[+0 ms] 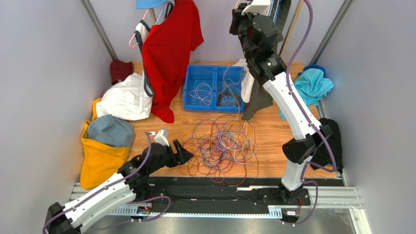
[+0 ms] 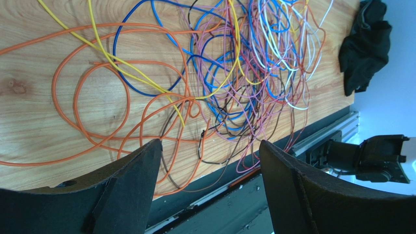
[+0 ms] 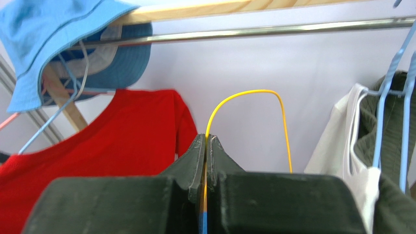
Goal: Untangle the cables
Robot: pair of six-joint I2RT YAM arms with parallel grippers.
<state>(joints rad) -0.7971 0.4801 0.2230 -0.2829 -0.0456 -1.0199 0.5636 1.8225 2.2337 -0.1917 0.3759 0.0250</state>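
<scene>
Snagging is looking like the big worry to me. The right pincer (image 3: 206, 141) is sitting way up above the back right corner of the blue plastic two-compartment crate (image 1: 205, 109). It's pressed together on a thin yellow wire (image 3: 246, 91), which is arcing out of the tips and dropping back down. It's hanging right by the metal clothes rail (image 3: 273, 30), the light blue wire hanger (image 3: 405, 126) and the red cotton t-shirt (image 3: 112, 131), so any swing is risking a hook-up there.

I'm also guessing the wire's lower end is running into the loose multicoloured tangle of thin cables (image 1: 222, 146), which is lying on the wooden worktop (image 1: 273, 131) just in front of the crate. Hauling higher could be dragging the whole knot up instead of freeing one strand, or the wire could be sliding out of that skinny pinch.

The left pincer (image 2: 210, 144) is hovering spread wide, gripping nothing, front-left of the crate at the tangle's edge, so nothing is pinning the pile down. Some loops are lying at the worktop edge farthest from the crate, and a tug might be pulling them off.

Crate contents: the left compartment is holding a few pale thin loops. The right one is holding a darker bundle plus a yellowish strand, too small to sort out.
</scene>
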